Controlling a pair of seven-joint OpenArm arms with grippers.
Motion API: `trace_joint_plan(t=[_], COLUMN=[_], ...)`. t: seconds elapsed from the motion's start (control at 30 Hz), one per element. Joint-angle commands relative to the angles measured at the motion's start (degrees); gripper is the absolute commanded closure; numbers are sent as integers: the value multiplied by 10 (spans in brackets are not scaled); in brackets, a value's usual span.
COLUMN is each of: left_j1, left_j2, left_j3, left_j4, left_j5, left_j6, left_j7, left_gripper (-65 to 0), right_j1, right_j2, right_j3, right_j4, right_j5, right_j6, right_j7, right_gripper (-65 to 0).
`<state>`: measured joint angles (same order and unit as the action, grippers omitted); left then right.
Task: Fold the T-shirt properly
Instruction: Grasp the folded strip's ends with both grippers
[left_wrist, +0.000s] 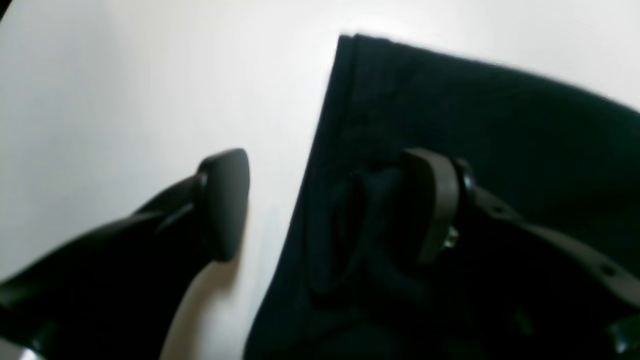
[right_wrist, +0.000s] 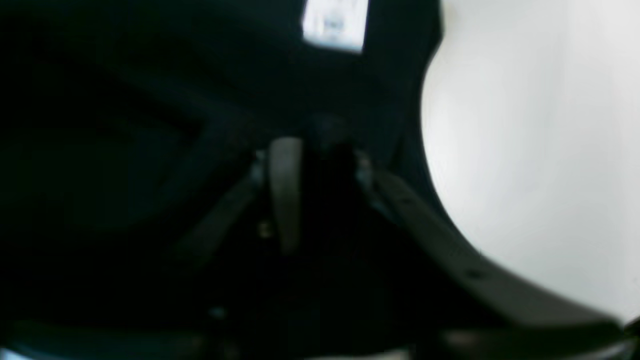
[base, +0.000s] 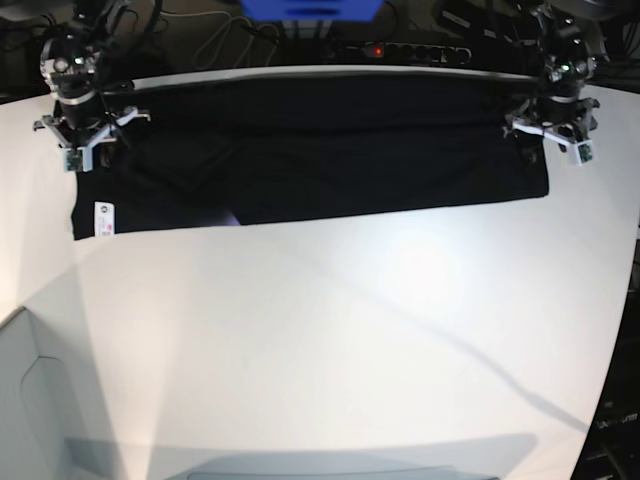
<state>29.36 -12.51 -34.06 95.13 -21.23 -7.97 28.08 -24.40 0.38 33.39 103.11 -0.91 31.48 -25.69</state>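
Looks like the letting-go step after a lengthwise fold: left gripper (left_wrist: 330, 205) is spread wide, the black T-shirt (base: 300, 150) under one finger, right gripper (right_wrist: 320, 195) parted well above the cloth, holding nothing I can see, so next is regripping.
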Motion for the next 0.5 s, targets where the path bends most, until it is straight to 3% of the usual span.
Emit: trace_joint_plan(t=[0.0, 0.13, 0.23, 0.4, 0.47], left_j1=[3, 9, 11, 29, 30], left_j2=[-7, -4, -2, -6, -6], left_j3=[-5, -20, -33, -33, -33], left_j4=[11, 17, 36, 50, 44], left_j5=[-1, -1, -7, -69, -81], left_j6=[-1, -1, -1, -1, -1], left_j7=[-13, -13, -10, -8, -8], left_gripper=[-441, -442, -443, -443, -443], right_j1=[-1, -1, 8, 9, 10], right_j2=[12, 9, 5, -24, -46], right_j3=[5, 50, 74, 93, 81], right_j4=[8, 16, 25, 74, 94], right_j5=[5, 5, 6, 9, 9], right_j6=[-3, -4, -4, -1, 24], right_j7=[15, 15, 15, 15, 15], right_gripper=[-221, -309, -318, -318, -318])
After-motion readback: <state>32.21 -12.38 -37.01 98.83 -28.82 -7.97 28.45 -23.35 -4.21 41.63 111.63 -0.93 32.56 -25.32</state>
